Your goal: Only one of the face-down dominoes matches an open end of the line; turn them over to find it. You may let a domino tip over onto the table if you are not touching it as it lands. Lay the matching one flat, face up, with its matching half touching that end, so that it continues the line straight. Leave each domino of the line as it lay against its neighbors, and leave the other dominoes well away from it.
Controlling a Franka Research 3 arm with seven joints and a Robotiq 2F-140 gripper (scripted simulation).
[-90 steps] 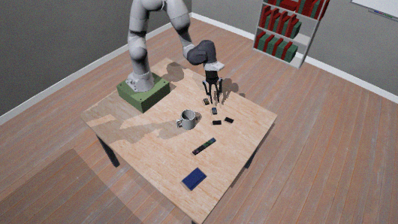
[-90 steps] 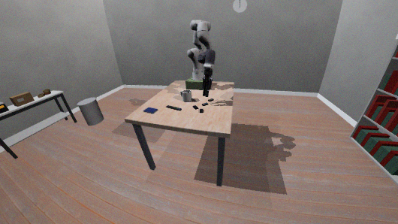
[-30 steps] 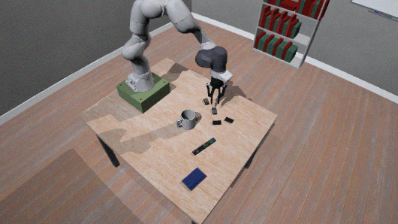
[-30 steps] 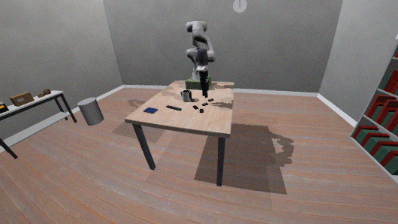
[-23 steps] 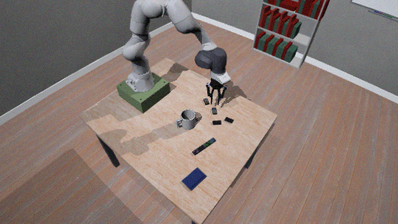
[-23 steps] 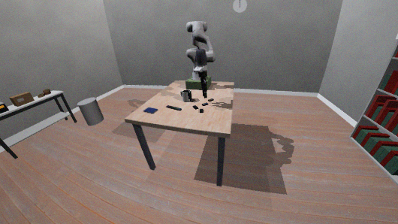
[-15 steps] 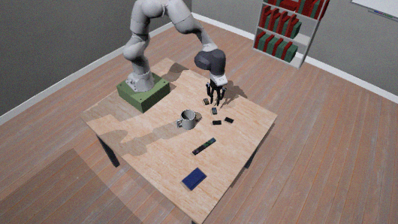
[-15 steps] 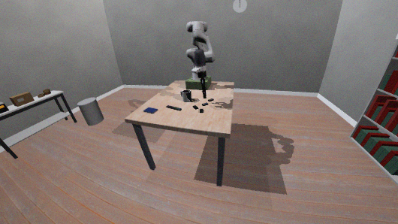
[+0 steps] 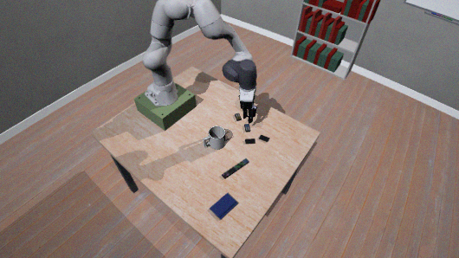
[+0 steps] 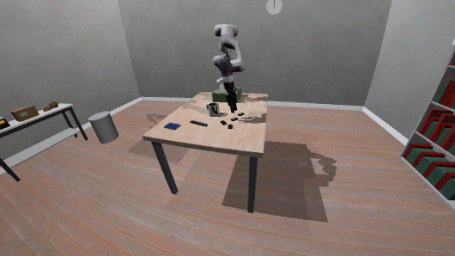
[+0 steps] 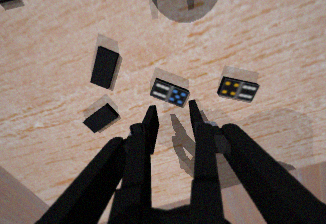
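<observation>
Start at the left of the top view: you see the green base block [image 9: 147,108] up-left of the metal mug [image 9: 216,138]. A blue pad [image 9: 223,205] lies well below the mug, near the table [image 9: 173,174] edge. The line of dominoes [image 9: 235,168] lies down-right of the mug, apart from it.

To the mug's upper right lies a face-up domino with orange and white pips [image 11: 238,89], and just right of the mug a face-up domino with blue and white pips [image 11: 170,92]. The gripper [image 11: 171,117] hangs above the table just beside the blue one, its fingers partly apart with nothing between them. Farther right of the mug you have two face-down dominoes [image 11: 105,66], [image 11: 101,118], lying flat and near each other.
</observation>
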